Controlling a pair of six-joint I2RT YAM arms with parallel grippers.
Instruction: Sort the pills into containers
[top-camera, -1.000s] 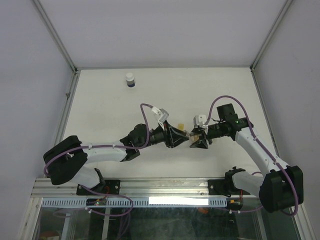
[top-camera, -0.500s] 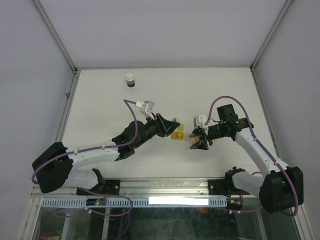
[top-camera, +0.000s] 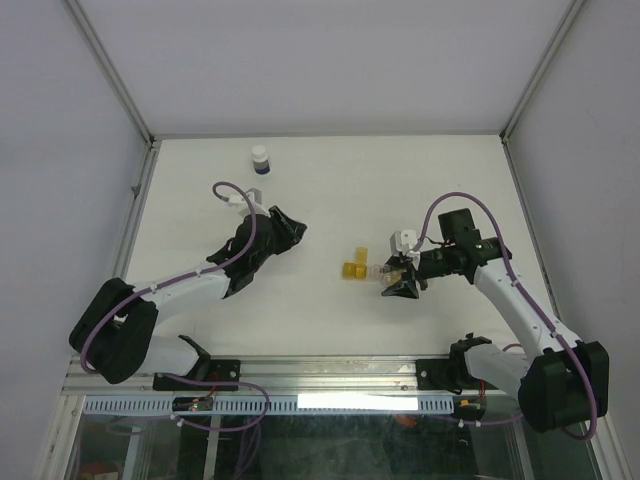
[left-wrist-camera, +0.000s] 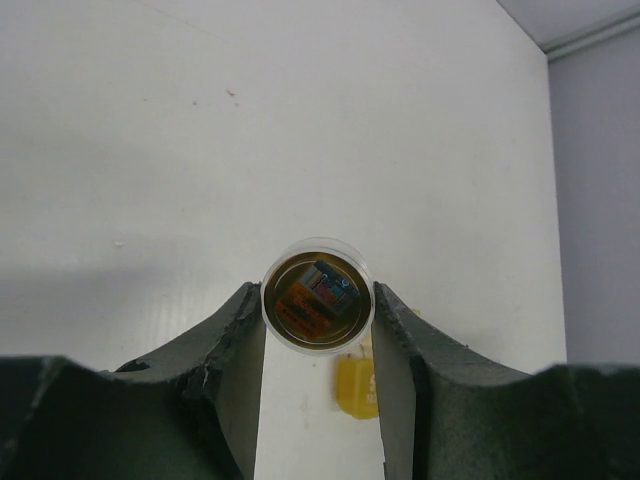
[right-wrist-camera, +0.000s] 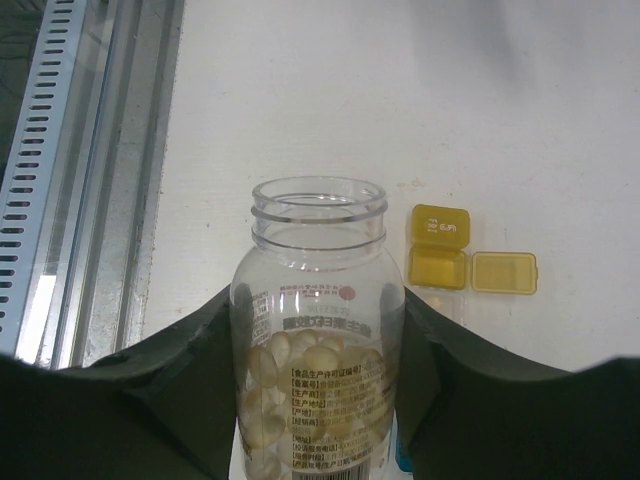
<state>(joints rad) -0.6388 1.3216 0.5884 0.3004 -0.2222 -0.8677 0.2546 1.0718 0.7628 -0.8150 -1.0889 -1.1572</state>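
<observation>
Above: containers on the worktop, right hand just beside, left hand well apart; left wrist: hand pinches a round cap; right wrist: hand grips an uncapped pill bottle, yellow box open; pouring likely next, needing a gentle tilt.

A white table is lying flat in the middle, and pale grey walls are standing around it at the back and on both sides. Thin silver bars are running along where the walls are meeting. A shiny metal rail is stretching along the near edge of the table, and a bright white light is glowing just under it.
</observation>
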